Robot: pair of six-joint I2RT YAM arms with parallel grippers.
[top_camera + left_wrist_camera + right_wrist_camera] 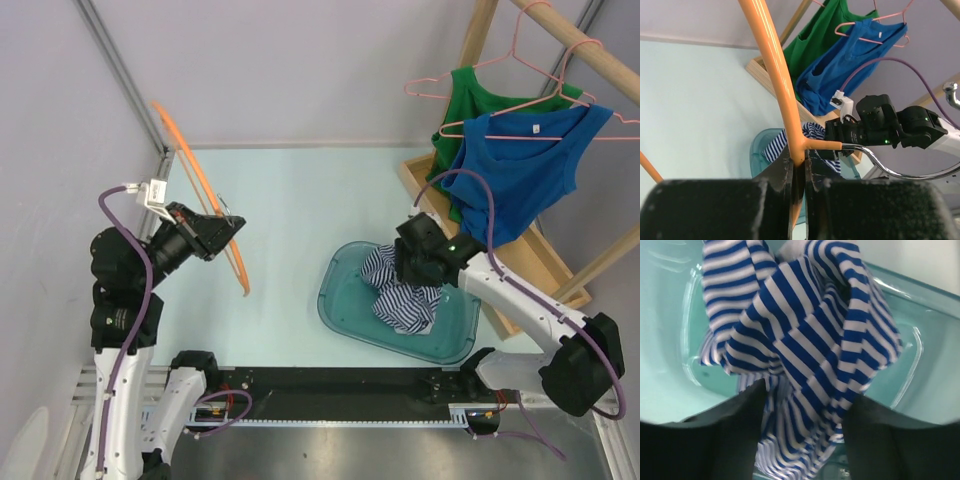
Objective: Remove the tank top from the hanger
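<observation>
Seemingly dropping striped top (790, 315) into tub (335, 300) with right pincer (805, 395) apart, left pincer (797, 172) clamped on bare hanger (772, 65); next, regrip the top.

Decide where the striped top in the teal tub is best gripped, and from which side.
Grip the raised bunched fold at the heap's top, coming from straight above: the striped top lies crumpled inside the tub, whose walls likely block sideways approaches.
</observation>
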